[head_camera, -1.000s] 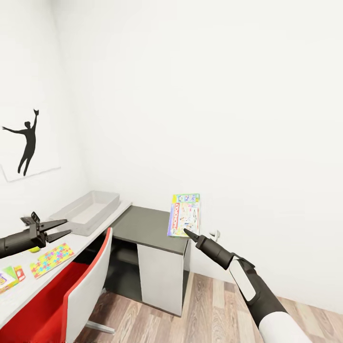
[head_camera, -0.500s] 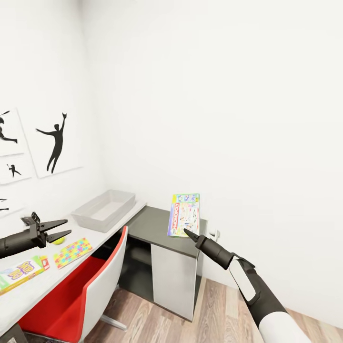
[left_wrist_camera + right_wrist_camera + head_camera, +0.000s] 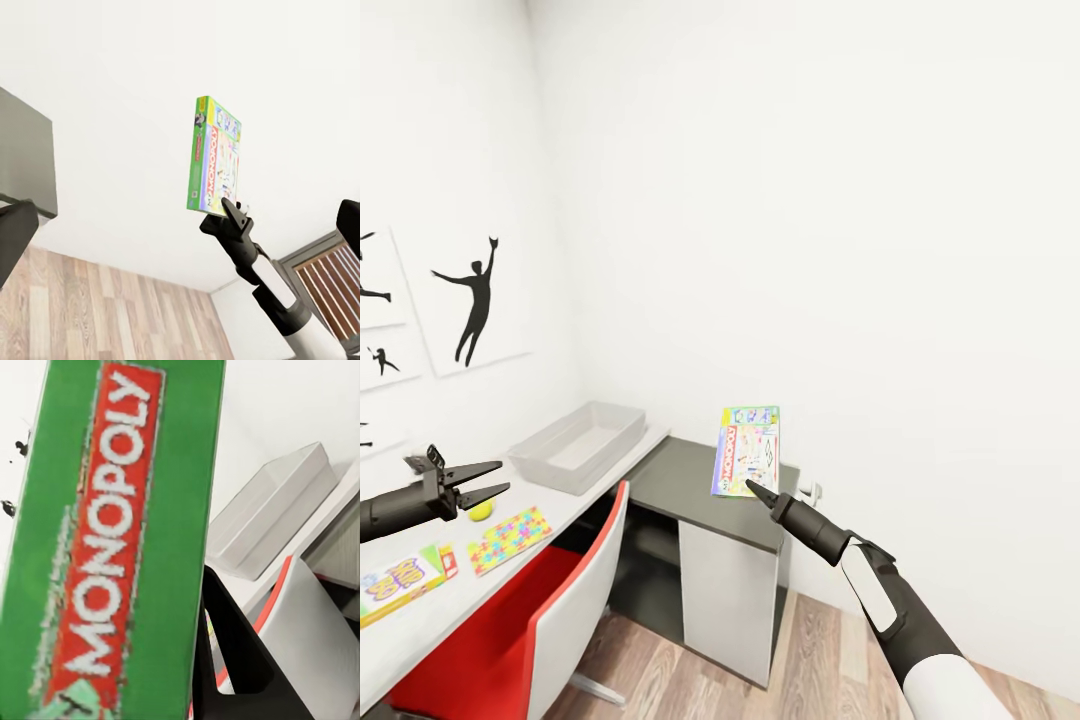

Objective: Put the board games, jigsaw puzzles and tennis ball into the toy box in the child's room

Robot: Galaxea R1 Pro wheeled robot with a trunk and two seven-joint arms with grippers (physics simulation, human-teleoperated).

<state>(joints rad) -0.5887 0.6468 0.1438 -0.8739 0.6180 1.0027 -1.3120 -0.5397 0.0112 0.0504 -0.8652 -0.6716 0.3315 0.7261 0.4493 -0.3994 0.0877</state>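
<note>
My right gripper is shut on the lower edge of a Monopoly board game, held upright in the air above the dark desk section; the box also shows as a green side panel and a slim box. My left gripper hangs open over the white table, with nothing between its fingers. The grey toy box stands at the table's far end. Near the left gripper lie a tennis ball, a colourful jigsaw puzzle and another board game.
A red and white chair is pushed in at the table. A dark desk top on a white cabinet adjoins the table by the right wall. Silhouette pictures hang on the left wall. Wooden floor lies below.
The head view has swung to the left, showing more of the table and wall pictures. Both grippers keep their pose, the right one still holding the board game.
</note>
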